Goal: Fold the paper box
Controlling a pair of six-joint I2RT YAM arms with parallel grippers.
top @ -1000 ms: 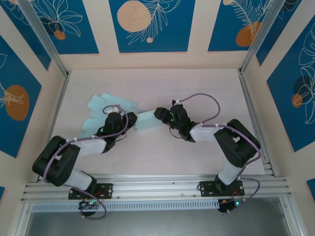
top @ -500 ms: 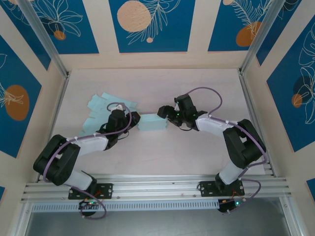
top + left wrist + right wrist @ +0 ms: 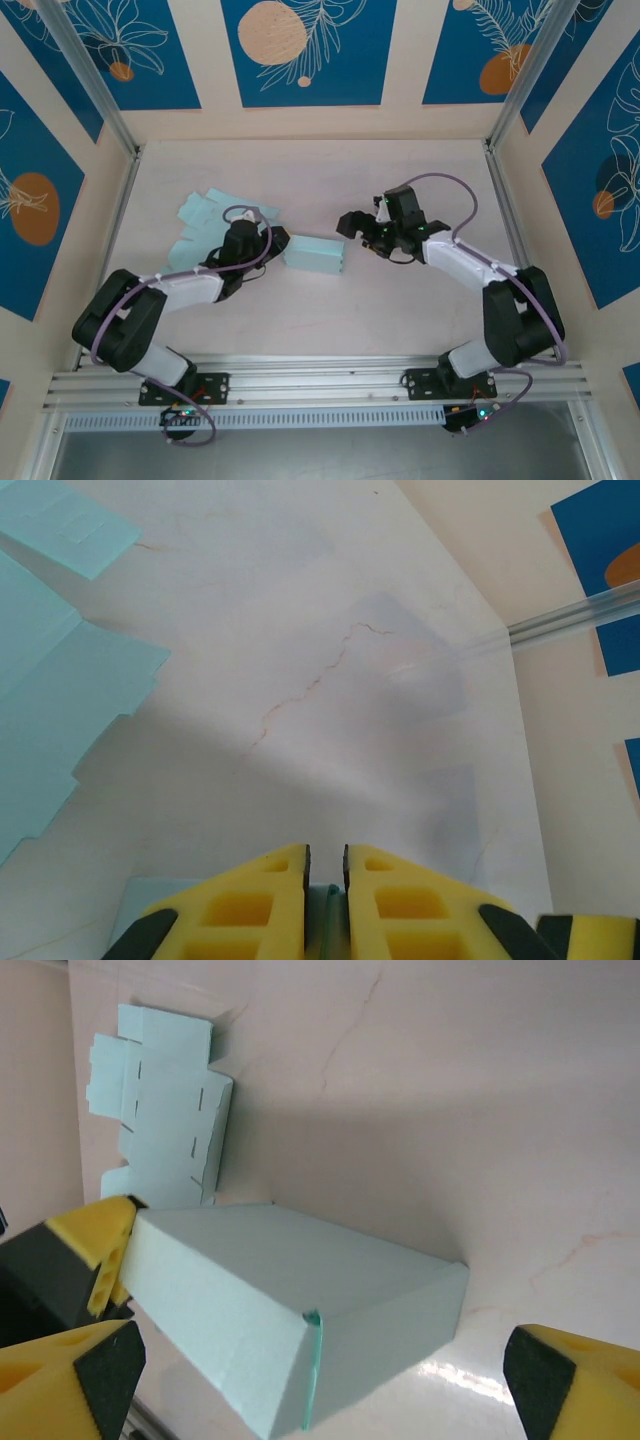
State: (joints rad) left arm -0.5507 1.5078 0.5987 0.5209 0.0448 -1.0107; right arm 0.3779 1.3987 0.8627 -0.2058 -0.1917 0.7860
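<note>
- Left gripper (image 3: 326, 855): yellow fingers (image 3: 270, 895) are almost closed, pinching a thin edge at the left end of the light-blue folded paper box (image 3: 315, 253).
- Right gripper (image 3: 356, 222): fingers are spread wide and hold nothing, near the box's right end.
- Box: is held above the pale marbled table (image 3: 400, 310), between both grippers.
- Flat light-blue paper blanks (image 3: 205, 215): lie on the table left of the box.

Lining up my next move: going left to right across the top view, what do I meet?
Flat paper blanks → left gripper → folded paper box → right gripper.
</note>
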